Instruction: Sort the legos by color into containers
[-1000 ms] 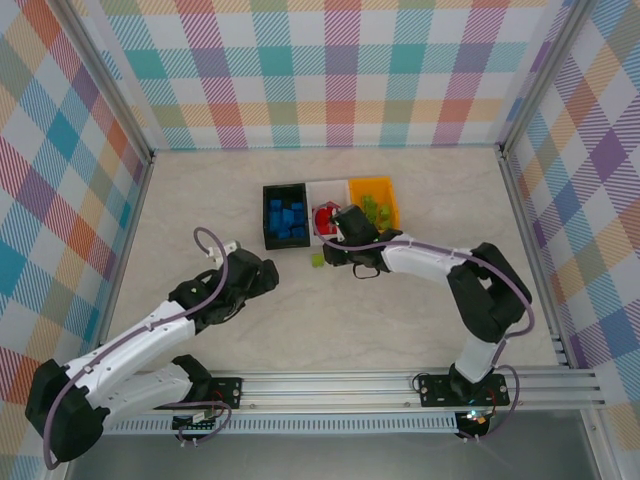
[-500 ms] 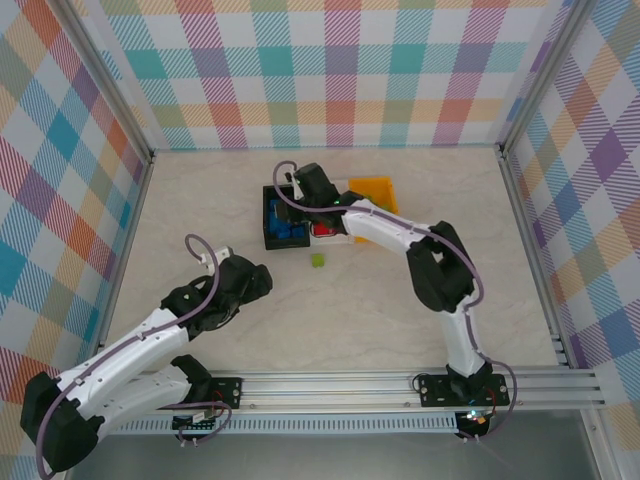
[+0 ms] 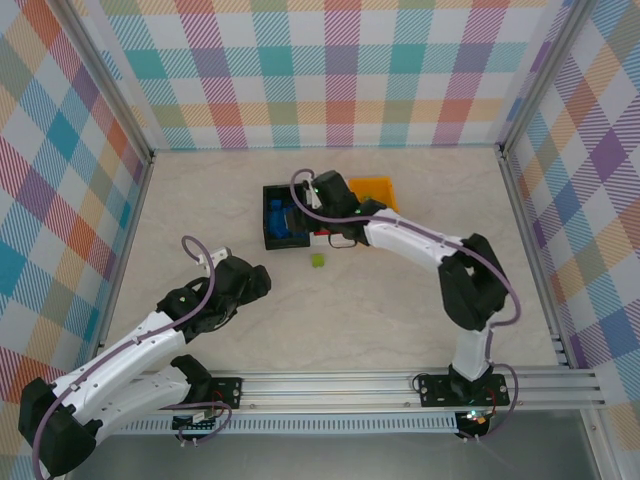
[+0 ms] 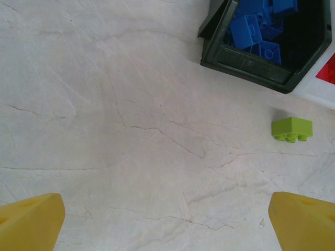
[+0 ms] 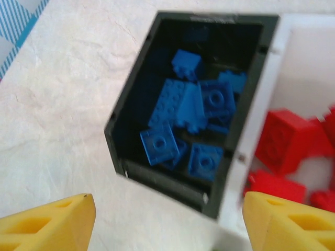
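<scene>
The black bin [image 3: 272, 222] holds several blue legos [image 5: 205, 99]. Beside it the white bin [image 5: 309, 47] holds red legos [image 5: 285, 137], and the orange bin [image 3: 378, 188] stands at the right, partly behind my right arm. One lime green lego [image 3: 318, 260] lies on the table in front of the bins, also in the left wrist view as the green lego [image 4: 291, 128]. My right gripper [image 3: 312, 200] hovers over the black and white bins, open and empty [image 5: 167, 219]. My left gripper [image 3: 255, 281] is open over bare table [image 4: 167, 219], well short of the green lego.
Plaid walls close in the table on three sides, with a metal rail [image 3: 400, 385] along the near edge. The right arm's forearm [image 3: 415, 240] stretches across the area right of the bins. The table [image 3: 200, 200] lies open to the left of the bins.
My right gripper swung from the white bin's front up over the black bin, then shifted slightly right. My left gripper drew back a little toward the near left.
</scene>
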